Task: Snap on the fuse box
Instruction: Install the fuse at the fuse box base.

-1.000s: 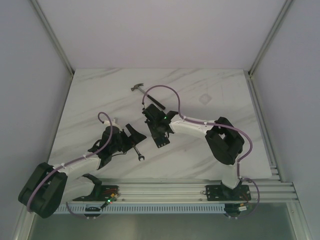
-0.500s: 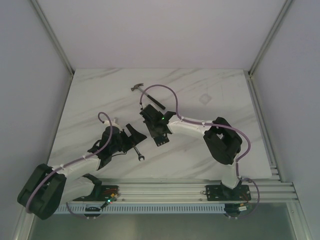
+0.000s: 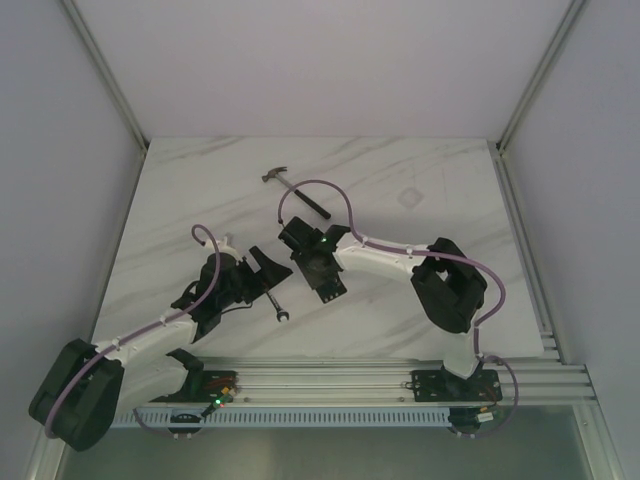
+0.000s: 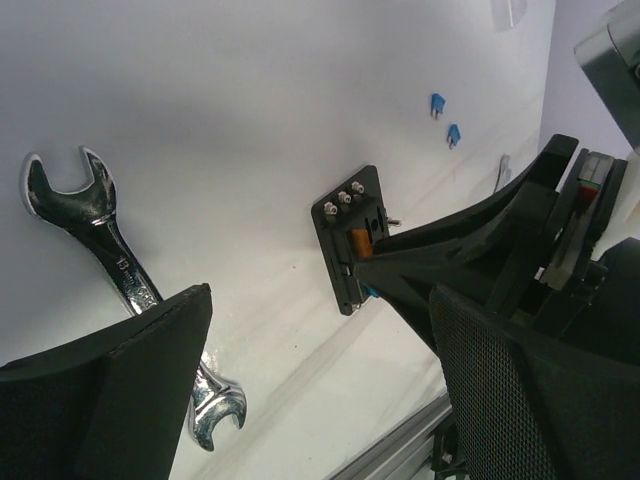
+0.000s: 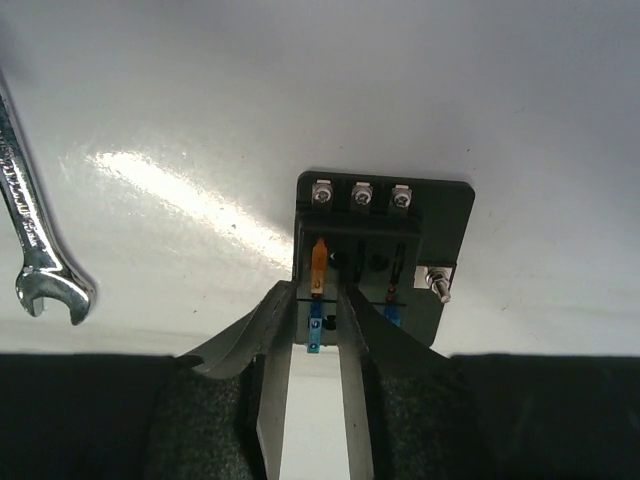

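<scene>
1. The fuse box lies flat on the white marble table, near the middle of the near half and just right of the wrench.
2. In the right wrist view, the fuse box shows three screw terminals along its far edge. An orange fuse is seated in its left slot.
3. The right gripper is directly over the near edge of the fuse box. Its jaws stand a narrow gap apart, and its fingers are on either side of a small blue fuse. No firm grip on that fuse is visible.
4. The left gripper is fully open and holds nothing. It is low over the table, over the wrench and left of the fuse box.
5. Two loose blue fuses lie on the table beyond the fuse box.
6. A hammer lies farther back on the table, well apart from both grippers.
</scene>
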Robot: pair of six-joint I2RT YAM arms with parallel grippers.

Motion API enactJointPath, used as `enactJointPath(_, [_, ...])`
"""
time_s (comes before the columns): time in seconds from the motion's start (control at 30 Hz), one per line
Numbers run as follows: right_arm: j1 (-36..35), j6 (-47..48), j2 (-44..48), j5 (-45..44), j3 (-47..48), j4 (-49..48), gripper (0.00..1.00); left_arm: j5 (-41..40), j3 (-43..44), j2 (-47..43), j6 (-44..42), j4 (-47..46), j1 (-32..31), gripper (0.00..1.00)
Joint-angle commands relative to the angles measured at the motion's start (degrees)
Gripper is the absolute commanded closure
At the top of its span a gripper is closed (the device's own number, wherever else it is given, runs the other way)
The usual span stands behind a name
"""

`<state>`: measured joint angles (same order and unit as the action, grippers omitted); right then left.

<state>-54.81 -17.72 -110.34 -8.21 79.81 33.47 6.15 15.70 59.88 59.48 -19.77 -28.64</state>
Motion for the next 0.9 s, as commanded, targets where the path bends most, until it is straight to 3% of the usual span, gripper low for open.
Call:
enactJointPath(0.0, [-0.6, -0.1, 2.2, -2.0, 2.8, 2.9, 0.68, -0.9, 0.2, -0.8, 0.0, 1.3, -0.3, 0.01])
enactJointPath(0.87, [-1.0, -1.3, -4.0, -2.7, 5.3, 3.6, 0.82, -1.2, 0.3, 0.5, -0.3, 1.3, -0.3, 0.00])
